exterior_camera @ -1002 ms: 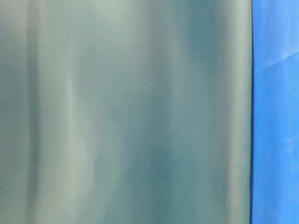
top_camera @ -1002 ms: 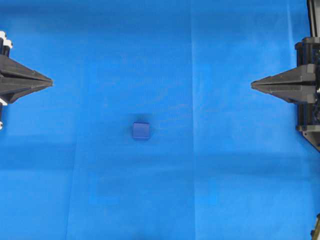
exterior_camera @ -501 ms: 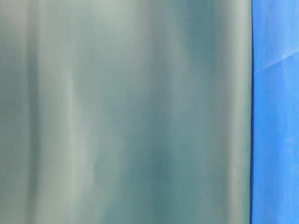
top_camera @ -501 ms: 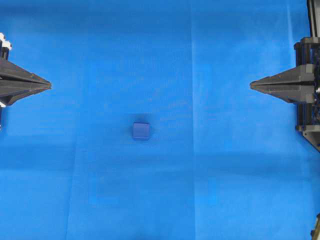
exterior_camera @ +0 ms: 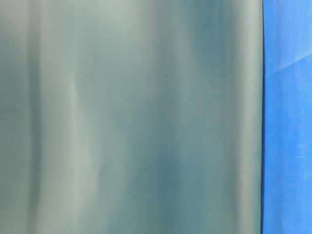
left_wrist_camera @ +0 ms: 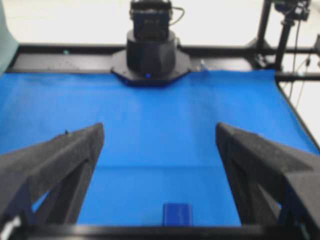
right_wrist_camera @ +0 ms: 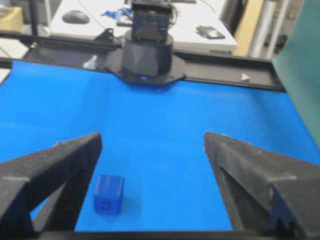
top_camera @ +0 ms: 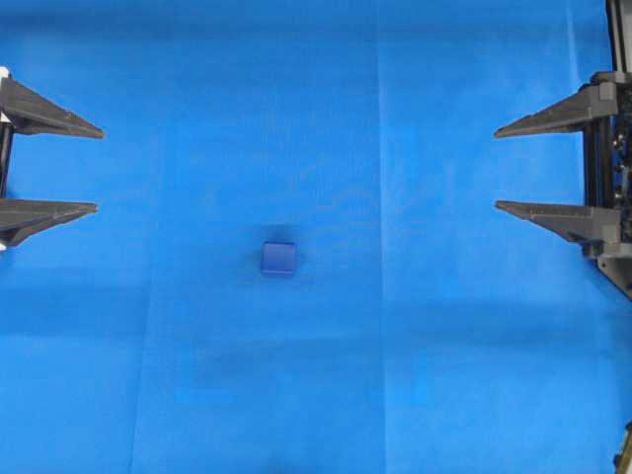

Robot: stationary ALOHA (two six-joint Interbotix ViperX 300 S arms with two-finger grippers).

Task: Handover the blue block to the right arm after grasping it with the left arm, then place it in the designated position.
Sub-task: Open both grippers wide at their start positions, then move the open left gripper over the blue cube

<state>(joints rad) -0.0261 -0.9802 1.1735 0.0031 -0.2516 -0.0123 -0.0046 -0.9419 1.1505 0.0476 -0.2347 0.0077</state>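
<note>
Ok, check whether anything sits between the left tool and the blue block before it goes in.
Nothing visible does. The blue block lies alone on the blue cloth, apart from both arms. The left tool is at the left edge with its jaws spread wide, and only bare cloth lies between it and the block.

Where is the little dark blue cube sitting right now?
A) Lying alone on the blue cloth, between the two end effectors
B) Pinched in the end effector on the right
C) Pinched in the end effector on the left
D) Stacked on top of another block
A: in the overhead view the blue block lies by itself on the blue cloth, clear of the open left end effector and the open right end effector.
</note>
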